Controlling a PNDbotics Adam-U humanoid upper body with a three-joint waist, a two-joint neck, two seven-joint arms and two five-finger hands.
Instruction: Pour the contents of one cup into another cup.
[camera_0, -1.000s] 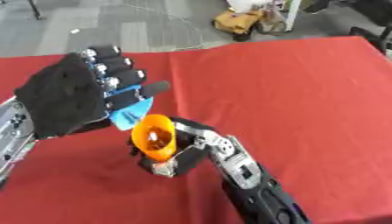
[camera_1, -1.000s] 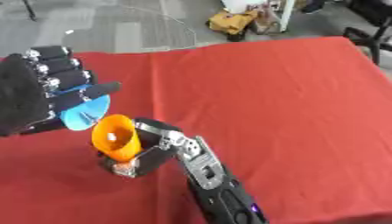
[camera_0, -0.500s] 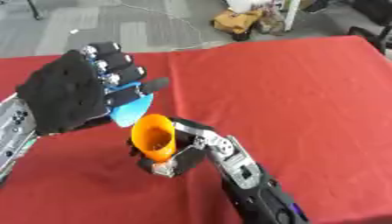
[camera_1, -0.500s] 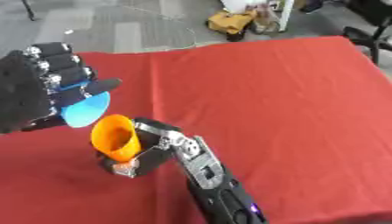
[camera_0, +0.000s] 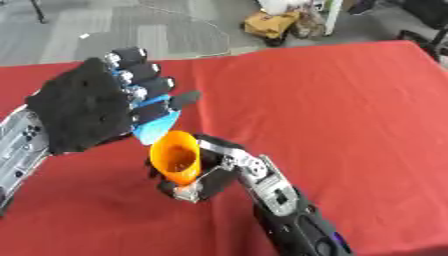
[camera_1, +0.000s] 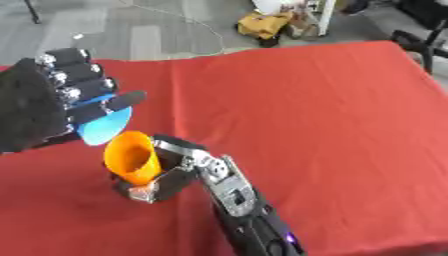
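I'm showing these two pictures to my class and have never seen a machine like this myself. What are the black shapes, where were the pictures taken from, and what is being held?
Both pictures come from one stereo camera in a humanoid robot's head, looking down at a table with a red cloth; they show the same moment from its left and right eye. The black shapes are the robot's own hands. Its left hand, entering from the left, has its fingers curled round a blue cup, tilted over toward the other cup. Its right hand, on the arm coming up from the bottom edge, grips an orange cup low over the cloth, its mouth turned up toward the blue one. Whether anything is pouring cannot be seen.
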